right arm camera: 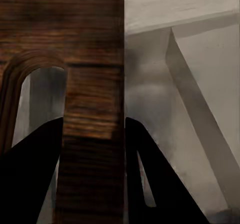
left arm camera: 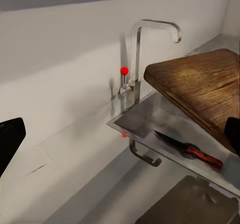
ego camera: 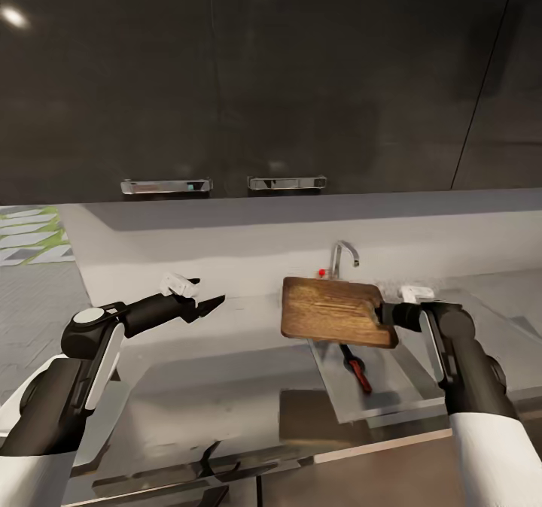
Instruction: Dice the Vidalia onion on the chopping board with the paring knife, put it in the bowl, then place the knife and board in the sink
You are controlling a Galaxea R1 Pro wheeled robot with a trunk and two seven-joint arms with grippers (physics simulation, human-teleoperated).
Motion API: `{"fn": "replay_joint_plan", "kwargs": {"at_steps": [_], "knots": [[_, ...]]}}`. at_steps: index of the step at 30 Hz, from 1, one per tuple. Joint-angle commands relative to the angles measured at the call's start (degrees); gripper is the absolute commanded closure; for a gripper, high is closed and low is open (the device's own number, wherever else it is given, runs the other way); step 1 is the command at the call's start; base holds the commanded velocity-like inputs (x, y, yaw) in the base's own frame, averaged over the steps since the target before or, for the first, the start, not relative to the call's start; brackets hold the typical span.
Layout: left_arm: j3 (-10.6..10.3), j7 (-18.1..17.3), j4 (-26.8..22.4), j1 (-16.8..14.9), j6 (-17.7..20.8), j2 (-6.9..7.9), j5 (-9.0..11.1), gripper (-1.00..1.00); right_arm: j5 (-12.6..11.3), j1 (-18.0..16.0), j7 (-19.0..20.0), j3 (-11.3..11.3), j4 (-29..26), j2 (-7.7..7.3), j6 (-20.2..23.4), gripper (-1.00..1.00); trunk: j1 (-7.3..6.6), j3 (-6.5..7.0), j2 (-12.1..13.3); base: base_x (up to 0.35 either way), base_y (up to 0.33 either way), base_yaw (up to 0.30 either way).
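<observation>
Right tool [ego camera: 385, 314] grips chopping board [ego camera: 335, 312] | over sink [ego camera: 391, 394], seemingly

Grainy dark wooden chopping board [ego camera: 331, 313], glossy steel countertop [ego camera: 196, 394], chrome tap [left arm camera: 145, 54], glossy dark cabinets [ego camera: 263, 78]

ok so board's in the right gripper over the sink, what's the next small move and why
Probably lower the chopping board into the sink and release: the right gripper holds it by its handle end above the basin, where the paring knife already lies.
</observation>
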Motion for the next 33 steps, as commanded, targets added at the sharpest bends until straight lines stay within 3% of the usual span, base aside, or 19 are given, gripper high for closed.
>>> {"fn": "replay_joint_plan", "kwargs": {"at_steps": [1,6,8,11,14,17,21,26,33], "knots": [[0.0,0.0,0.0,0.0,0.4,0.03,0.2,-1.00,0.6,-0.1,0.4,0.3,2.1,0.56,0.2,1.00,0.02,-0.01,-0.1,0.000,0.000,0.000],[0.0,0.0,0.0,0.0,0.4,0.03,0.2,-1.00,0.7,-0.1,0.2,3.1,6.7,2.14,0.0,1.00,0.02,-0.01,-0.1,0.000,0.000,0.000],[0.1,0.0,0.0,0.0,0.4,0.03,0.2,-1.00,0.7,-0.1,-1.5,3.7,7.6,2.66,-0.1,1.00,0.02,-0.01,-0.1,0.000,0.000,0.000],[0.1,0.0,0.0,0.0,0.4,0.03,0.2,-1.00,0.7,-0.1,-5.2,3.7,9.0,2.79,-0.1,1.00,0.02,-0.01,-0.1,0.000,0.000,0.000],[0.1,0.0,0.0,0.0,0.3,0.03,0.2,-1.00,0.6,-0.2,-11.7,3.6,9.9,2.98,-0.2,1.00,0.02,-0.01,-0.1,0.000,0.000,0.000],[0.1,0.1,0.0,0.0,0.3,0.03,0.2,-1.00,-0.2,-0.3,-14.1,3.4,10.1,3.11,-0.2,1.00,0.02,-0.01,-0.1,0.000,0.000,0.000],[0.1,0.1,0.0,0.0,0.3,0.03,0.2,-1.00,-2.3,-0.4,-15.7,2.6,10.2,3.51,-0.2,1.00,0.02,-0.01,-0.1,0.000,0.000,0.000],[0.1,0.1,0.0,0.0,0.3,0.03,0.2,-1.00,-6.0,-0.7,-20.0,-0.1,10.2,3.79,-0.2,1.00,0.02,-0.01,-0.1,0.000,0.000,0.000],[0.1,0.1,0.0,0.0,0.3,0.03,0.2,-1.00,-14.5,-1.6,-29.5,-2.3,10.2,3.85,-0.3,1.00,0.02,-0.01,-0.1,0.000,0.000,0.000]]}}
